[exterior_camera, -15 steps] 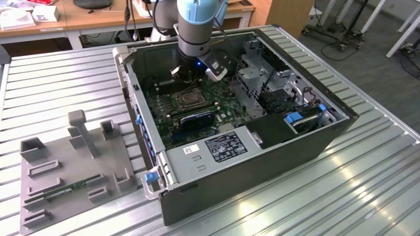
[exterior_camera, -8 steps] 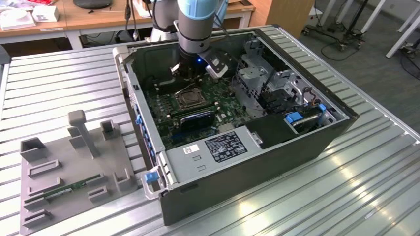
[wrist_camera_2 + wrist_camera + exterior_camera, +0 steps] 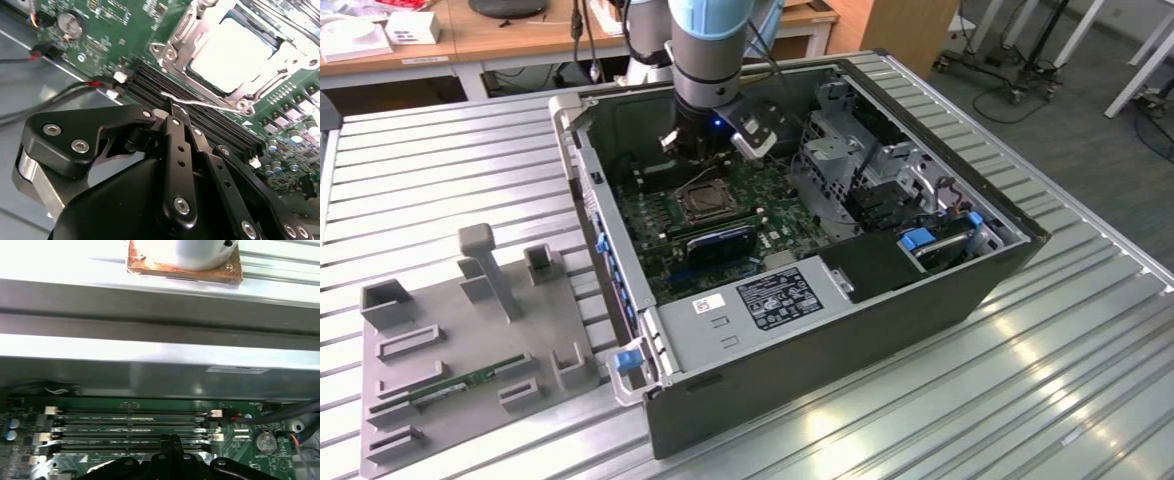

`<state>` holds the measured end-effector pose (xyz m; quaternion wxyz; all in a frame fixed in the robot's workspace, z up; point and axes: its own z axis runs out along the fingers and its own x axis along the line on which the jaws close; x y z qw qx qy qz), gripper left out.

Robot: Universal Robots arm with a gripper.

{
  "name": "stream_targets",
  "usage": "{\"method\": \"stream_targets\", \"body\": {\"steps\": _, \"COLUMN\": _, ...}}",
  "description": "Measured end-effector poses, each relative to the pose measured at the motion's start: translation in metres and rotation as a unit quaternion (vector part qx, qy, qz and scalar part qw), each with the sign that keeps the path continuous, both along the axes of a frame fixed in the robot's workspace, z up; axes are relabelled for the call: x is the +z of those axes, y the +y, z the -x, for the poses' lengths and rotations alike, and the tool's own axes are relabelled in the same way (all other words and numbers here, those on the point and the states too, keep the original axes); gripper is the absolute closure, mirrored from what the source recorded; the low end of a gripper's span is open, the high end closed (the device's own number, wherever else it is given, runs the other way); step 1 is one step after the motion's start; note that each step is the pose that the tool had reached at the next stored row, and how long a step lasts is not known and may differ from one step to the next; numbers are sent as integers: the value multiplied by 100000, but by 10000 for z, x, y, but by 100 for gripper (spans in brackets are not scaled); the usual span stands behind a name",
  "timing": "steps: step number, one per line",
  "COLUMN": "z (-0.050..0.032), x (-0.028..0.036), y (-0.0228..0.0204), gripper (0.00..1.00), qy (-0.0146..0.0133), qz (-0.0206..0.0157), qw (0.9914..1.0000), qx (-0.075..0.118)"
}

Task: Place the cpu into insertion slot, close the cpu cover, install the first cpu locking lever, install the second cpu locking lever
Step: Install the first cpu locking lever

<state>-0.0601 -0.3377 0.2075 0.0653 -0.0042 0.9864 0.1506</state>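
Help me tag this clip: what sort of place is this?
Likely a robotics lab or workshop: a robot arm reaches into an open computer case on a slatted metal table, with wooden desks behind.

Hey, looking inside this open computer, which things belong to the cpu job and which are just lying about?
Part of the job:
cpu, seated in the insertion slot
cpu cover, framing the cpu
locking lever, at the gripper's fingertips

Just lying about:
memory stick on the grey tray
coin battery
memory slots
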Motion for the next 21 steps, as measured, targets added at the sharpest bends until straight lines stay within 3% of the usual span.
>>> {"method": "stream_targets", "body": {"steps": 4, "z": 87, "x": -4, "y": 0, "gripper": 89, "qy": -110, "qz": 51, "qw": 100000, "qx": -3}}
{"method": "stream_targets", "body": {"steps": 10, "z": 235, "x": -8, "y": 0, "gripper": 89, "qy": -411, "qz": 620, "qw": 99997, "qx": -1}}
{"method": "stream_targets", "body": {"steps": 14, "z": 241, "x": -7, "y": 0, "gripper": 89, "qy": -405, "qz": 660, "qw": 99997, "qx": 4}}
{"method": "stream_targets", "body": {"steps": 21, "z": 242, "x": 77, "y": -1, "gripper": 89, "qy": -425, "qz": 653, "qw": 99997, "qx": 2}}
